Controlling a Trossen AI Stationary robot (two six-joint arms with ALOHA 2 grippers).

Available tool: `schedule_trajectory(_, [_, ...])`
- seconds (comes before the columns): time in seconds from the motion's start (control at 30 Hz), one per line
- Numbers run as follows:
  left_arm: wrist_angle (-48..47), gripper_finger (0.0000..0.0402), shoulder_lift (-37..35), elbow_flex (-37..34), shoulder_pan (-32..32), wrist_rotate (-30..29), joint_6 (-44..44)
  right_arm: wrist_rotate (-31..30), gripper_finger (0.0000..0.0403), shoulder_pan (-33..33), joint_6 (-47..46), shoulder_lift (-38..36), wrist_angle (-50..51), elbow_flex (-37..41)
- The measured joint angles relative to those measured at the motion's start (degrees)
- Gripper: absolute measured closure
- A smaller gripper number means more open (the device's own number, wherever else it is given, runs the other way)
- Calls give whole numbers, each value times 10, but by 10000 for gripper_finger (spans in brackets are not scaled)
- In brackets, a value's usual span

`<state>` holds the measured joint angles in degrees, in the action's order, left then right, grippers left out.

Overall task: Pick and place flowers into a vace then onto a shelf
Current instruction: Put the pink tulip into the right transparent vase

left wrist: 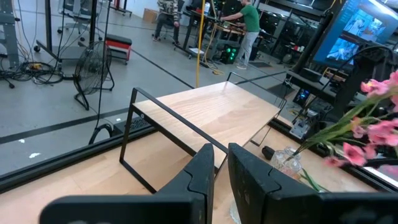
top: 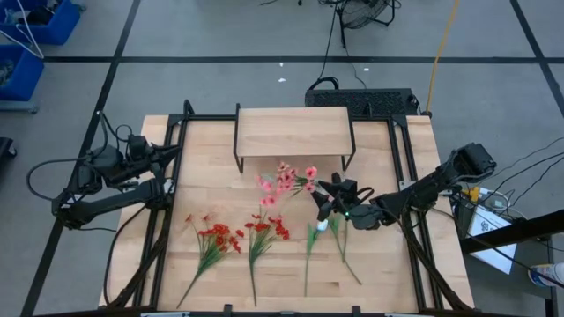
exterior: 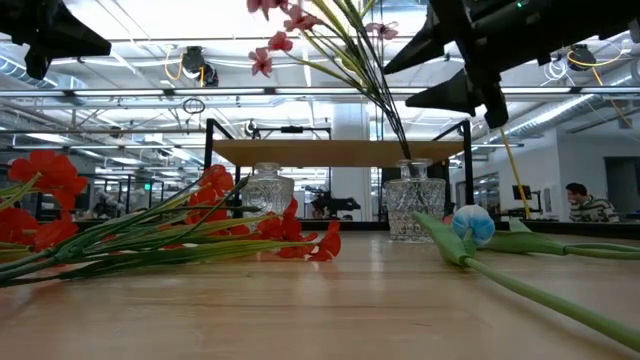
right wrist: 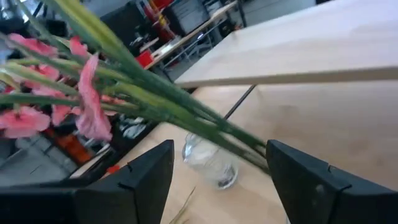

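A spray of pink flowers (top: 282, 181) stands with its stems in a clear glass vase (exterior: 412, 205) on the table in front of the shelf (top: 292, 131), leaning toward the table's left. My right gripper (right wrist: 217, 180) hovers open just right of the stems and above the vase (right wrist: 209, 163), touching nothing. Two sprays of red flowers (top: 218, 238) and two tulips (top: 314, 236) lie flat on the near half of the table. My left gripper (left wrist: 221, 171) is shut and empty, raised at the table's left edge (top: 167, 155).
A second glass vase (exterior: 265, 188) stands in front of the shelf, left of the first. The shelf's black legs (top: 238, 163) stand close behind the pink flowers. Black rails (top: 401, 176) run along the table's sides. People stand in the room beyond the table.
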<state>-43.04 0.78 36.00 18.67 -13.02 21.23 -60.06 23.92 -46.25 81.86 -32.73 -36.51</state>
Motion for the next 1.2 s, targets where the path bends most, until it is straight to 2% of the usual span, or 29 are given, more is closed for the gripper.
schedule_trajectory(0.2, [0,350,0,0,0,0,0,-97,161,7,29,-1,0,0])
schedule_trajectory(0.3, [0,350,0,0,0,0,0,-121,161,9,28,-1,0,0])
schedule_trajectory(0.47, [0,350,0,0,0,0,0,-114,161,13,-9,-4,0,0])
schedule_trajectory(0.7, [0,350,0,0,0,0,0,-89,161,33,-5,-22,17,0])
schedule_trajectory(0.87, [0,350,0,0,0,0,0,-70,170,36,-67,-73,73,0])
schedule_trajectory(1.2, [0,350,0,0,0,0,0,-27,213,36,68,-190,53,-4])
